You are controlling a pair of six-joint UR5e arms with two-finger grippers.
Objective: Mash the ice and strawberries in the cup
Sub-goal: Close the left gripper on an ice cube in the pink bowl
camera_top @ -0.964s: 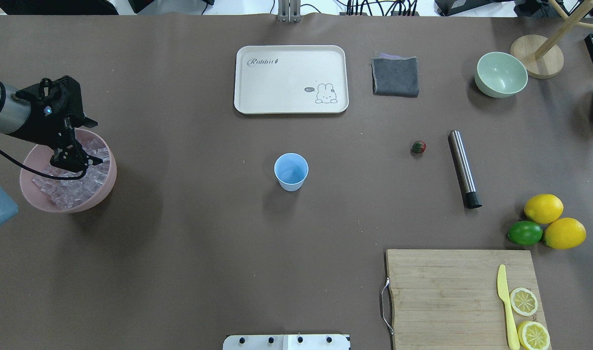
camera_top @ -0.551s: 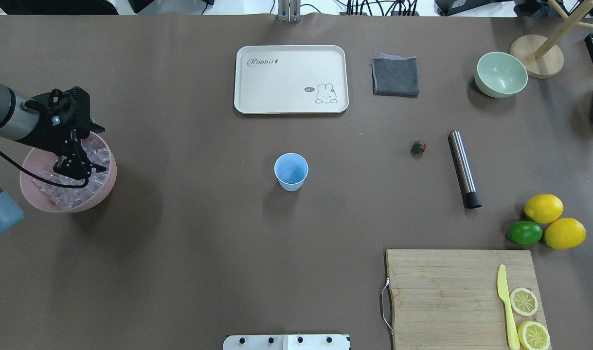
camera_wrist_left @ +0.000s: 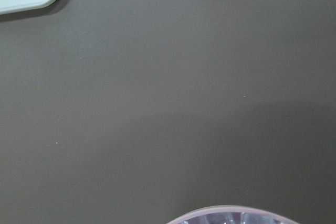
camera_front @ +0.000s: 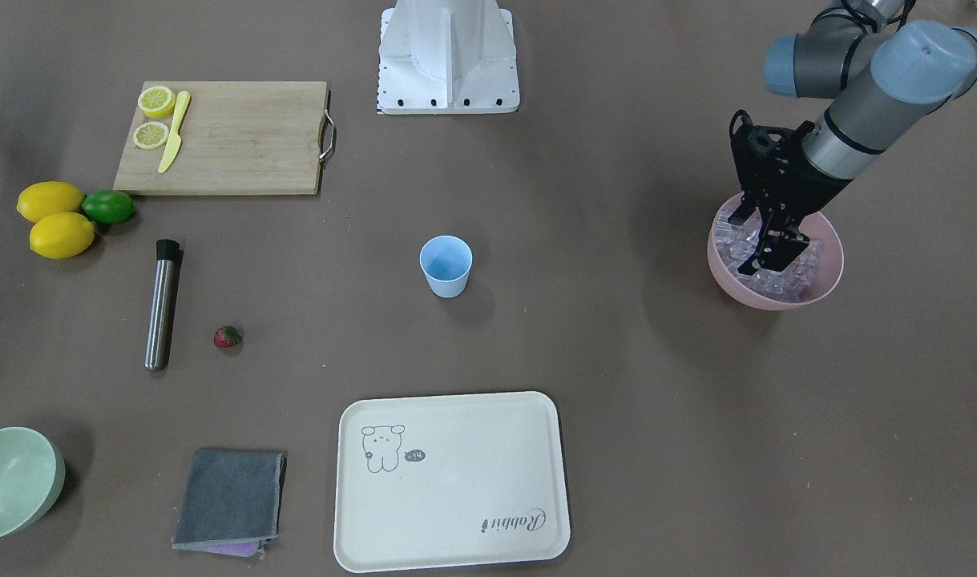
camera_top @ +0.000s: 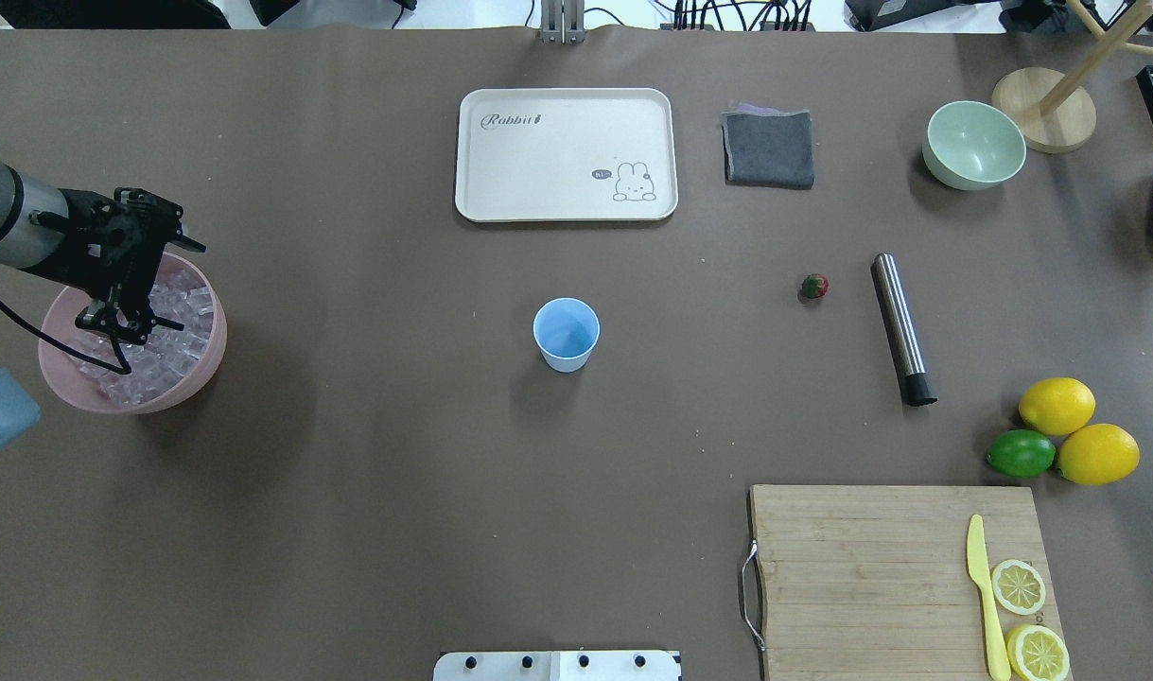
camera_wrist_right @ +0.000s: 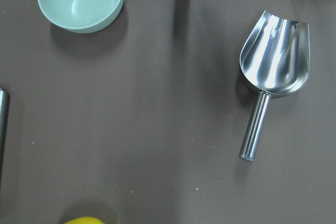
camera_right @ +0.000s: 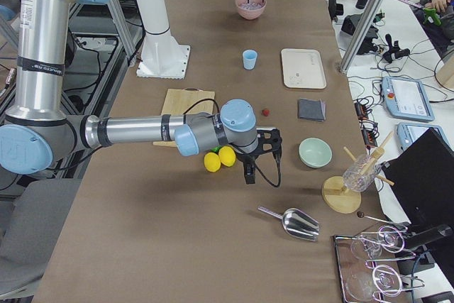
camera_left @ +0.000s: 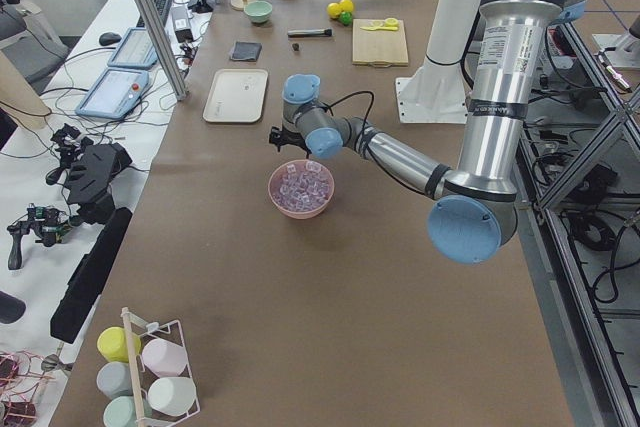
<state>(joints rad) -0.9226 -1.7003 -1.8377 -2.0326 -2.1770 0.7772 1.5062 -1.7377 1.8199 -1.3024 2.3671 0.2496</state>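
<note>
The light blue cup (camera_top: 567, 333) (camera_front: 446, 264) stands upright mid-table, and I see nothing inside it. One red strawberry (camera_top: 814, 286) (camera_front: 228, 337) lies on the table to its right. Ice (camera_top: 183, 312) (camera_front: 801, 268) fills the pink bowl (camera_top: 207, 374) (camera_front: 777, 300) at the left edge. My left gripper (camera_top: 127, 322) (camera_front: 765, 252) points down into that bowl, fingers apart above the cubes, holding nothing that I can see. My right gripper (camera_right: 248, 175) hangs high near the lemons. It shows only in the exterior right view, holding nothing, and I cannot tell whether it is open.
A steel muddler (camera_top: 900, 326) lies right of the strawberry. A cream tray (camera_top: 567, 156), grey cloth (camera_top: 770, 148) and pale green bowl (camera_top: 973, 144) line the far side. A cutting board (camera_top: 879, 567) with knife and lemon slices, lemons and a lime (camera_top: 1021, 454) sit near right. A metal scoop (camera_wrist_right: 273, 66) lies beyond.
My left wrist has turned and the gripper has stayed over the ice in the pink bowl. Nothing else on the table has moved.
</note>
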